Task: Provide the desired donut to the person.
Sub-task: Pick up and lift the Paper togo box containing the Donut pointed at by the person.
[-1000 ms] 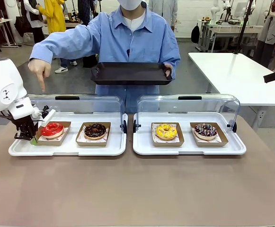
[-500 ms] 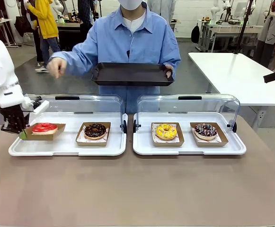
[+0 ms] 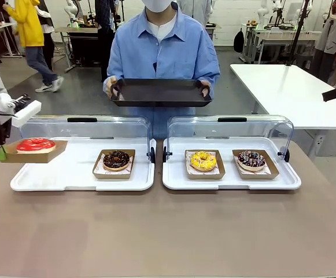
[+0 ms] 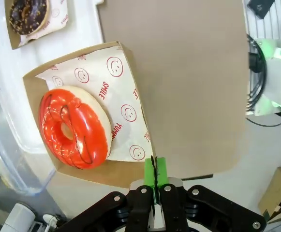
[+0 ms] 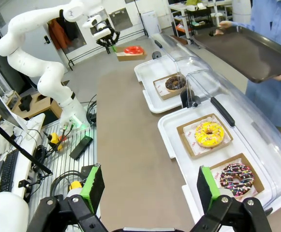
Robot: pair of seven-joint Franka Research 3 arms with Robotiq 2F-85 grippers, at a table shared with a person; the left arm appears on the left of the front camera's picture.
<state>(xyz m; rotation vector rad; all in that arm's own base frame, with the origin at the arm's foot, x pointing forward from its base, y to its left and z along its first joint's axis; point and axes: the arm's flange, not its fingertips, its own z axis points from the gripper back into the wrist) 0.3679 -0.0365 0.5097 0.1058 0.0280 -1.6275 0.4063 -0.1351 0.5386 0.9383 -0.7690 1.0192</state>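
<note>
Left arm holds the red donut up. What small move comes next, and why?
Probably carry the red donut toward the black tray the person holds out: the left gripper is shut on the cardboard tray under it, which hangs clear of the white tray.

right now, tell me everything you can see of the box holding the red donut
The box is a shallow open brown cardboard tray lined with white paper printed with red smileys. A red-glazed donut lies in it. The left hand pinches one wall between green pads, holding it roughly level above the left end of the white tray.
</note>
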